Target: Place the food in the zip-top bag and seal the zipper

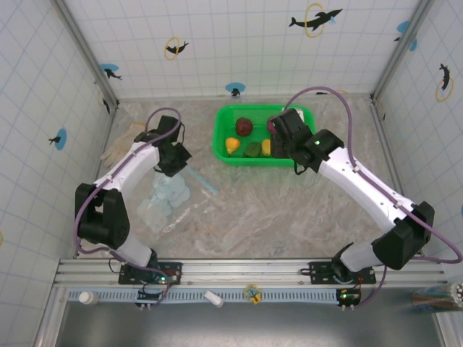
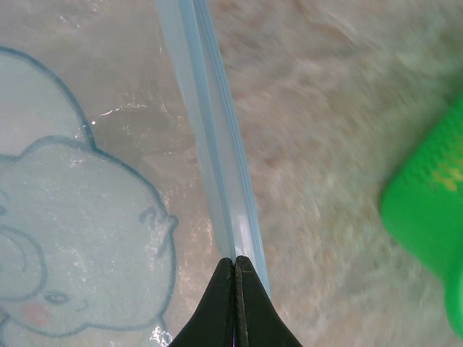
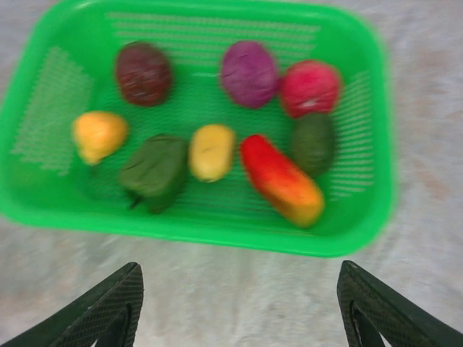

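Ahead of the right gripper's (image 3: 240,293) wide-open jaws, the food (image 3: 210,152) lies in the green basket (image 3: 217,242). I'd centre one piece between the fingers before closing. The left gripper (image 2: 233,275) is pinched shut on the zipper (image 2: 217,159), with the zip-top bag (image 2: 87,217) flat beside it. Whether its mouth gapes is hard to tell.

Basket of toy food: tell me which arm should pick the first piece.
Right, probably. The right gripper hangs open just short of the green basket, the food lying in front of it. The left gripper is shut on the bag's zipper, off to the side.
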`<state>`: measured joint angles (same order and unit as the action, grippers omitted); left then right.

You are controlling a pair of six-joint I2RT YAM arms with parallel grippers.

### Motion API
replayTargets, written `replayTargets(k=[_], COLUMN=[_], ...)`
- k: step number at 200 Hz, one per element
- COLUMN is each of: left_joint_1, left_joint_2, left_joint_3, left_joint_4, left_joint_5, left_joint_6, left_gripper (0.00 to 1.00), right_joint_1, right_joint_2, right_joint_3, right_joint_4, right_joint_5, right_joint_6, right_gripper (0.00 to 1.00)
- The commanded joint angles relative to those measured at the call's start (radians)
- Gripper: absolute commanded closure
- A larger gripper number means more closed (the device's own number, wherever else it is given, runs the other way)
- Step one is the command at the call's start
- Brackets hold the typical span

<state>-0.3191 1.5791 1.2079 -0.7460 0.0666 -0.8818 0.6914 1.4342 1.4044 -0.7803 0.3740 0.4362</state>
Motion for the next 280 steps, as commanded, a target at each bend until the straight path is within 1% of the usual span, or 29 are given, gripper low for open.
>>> replayTargets(k=[1,9,13,31,47,59,62,70,84,97,123,152,167,178,185,198,204,224,236,255,267,280], left_joint_1=[-0.052,-0.059,-0.063,-0.069,-0.091,-0.099,-0.131,-0.15,-0.173,-0.187,-0.195,-0.203,-0.213,-0.216,-0.216,-0.216,-0.216,-0.215,-0.215,-0.215,-0.215,-0.215], left_joint_2=[-0.069,-0.107,-0.129,-0.195,-0.222,-0.245,-0.25,-0.263,-0.285,-0.306,-0.343,-0.375,-0.389,-0.401,-0.41,-0.421,-0.42,-0.416,-0.409,-0.397,-0.392,-0.39], left_joint_3=[-0.034,-0.067,-0.084,-0.133,-0.134,-0.147,-0.15,-0.158,-0.179,-0.195,-0.209,-0.221,-0.223,-0.258,-0.268,-0.276,-0.276,-0.285,-0.29,-0.286,-0.28,-0.277], left_joint_4=[0.091,0.146,0.176,0.257,0.238,0.236,0.237,0.235,0.235,0.231,0.231,0.231,0.23,0.227,0.222,0.204,0.192,0.172,0.184,0.214,0.223,0.223], left_joint_5=[0.126,0.184,0.209,0.315,0.322,0.343,0.35,0.366,0.398,0.406,0.422,0.449,0.461,0.454,0.443,0.404,0.386,0.334,0.327,0.303,0.283,0.263], left_joint_6=[0.194,0.221,0.231,0.262,0.294,0.314,0.319,0.327,0.349,0.364,0.377,0.39,0.391,0.392,0.392,0.39,0.39,0.376,0.362,0.333,0.322,0.321], left_gripper=[1.0,1.0,1.0,1.0,1.0,1.0,1.0,1.0,1.0,1.0,1.0,1.0,1.0,1.0,1.0,1.0,1.0,1.0,1.0,0.94,0.86,0.81], right_joint_1=[-0.003,-0.005,-0.006,-0.004,-0.007,-0.004,-0.001,0.008,0.031,0.047,0.064,0.075,0.084,0.091,0.091,0.091,0.092,0.097,0.102,0.113,0.121,0.127], right_joint_2=[-0.044,-0.054,-0.057,-0.045,-0.019,-0.001,0.003,0.016,0.038,0.062,0.137,0.173,0.184,0.194,0.198,0.197,0.192,0.175,0.166,0.167,0.167,0.164], right_joint_3=[-0.109,-0.17,-0.19,-0.25,-0.277,-0.305,-0.31,-0.319,-0.315,-0.304,-0.263,-0.29,-0.295,-0.286,-0.282,-0.281,-0.285,-0.302,-0.324,-0.331,-0.328,-0.322], right_joint_4=[0.192,0.263,0.286,0.352,0.403,0.476,0.496,0.542,0.607,0.651,0.637,0.646,0.666,0.667,0.669,0.677,0.681,0.714,0.75,0.756,0.749,0.738], right_joint_5=[-0.353,-0.465,-0.504,-0.57,-0.639,-0.706,-0.734,-0.794,-0.831,-0.847,-0.857,-0.842,-0.843,-0.849,-0.859,-0.859,-0.856,-0.854,-0.852,-0.831,-0.819,-0.808], right_joint_6=[-0.071,-0.089,-0.088,-0.041,-0.009,0.015,0.023,0.037,0.055,0.07,0.082,0.09,0.101,0.107,0.111,0.125,0.134,0.174,0.202,0.22,0.221,0.215], right_gripper=[0.31,0.37,0.38,0.38,0.37,0.36,0.36,0.35,0.32,0.3,0.3,0.4,0.53,0.64,0.72,0.93,1.0,1.0,1.0,1.0,1.0,1.0])
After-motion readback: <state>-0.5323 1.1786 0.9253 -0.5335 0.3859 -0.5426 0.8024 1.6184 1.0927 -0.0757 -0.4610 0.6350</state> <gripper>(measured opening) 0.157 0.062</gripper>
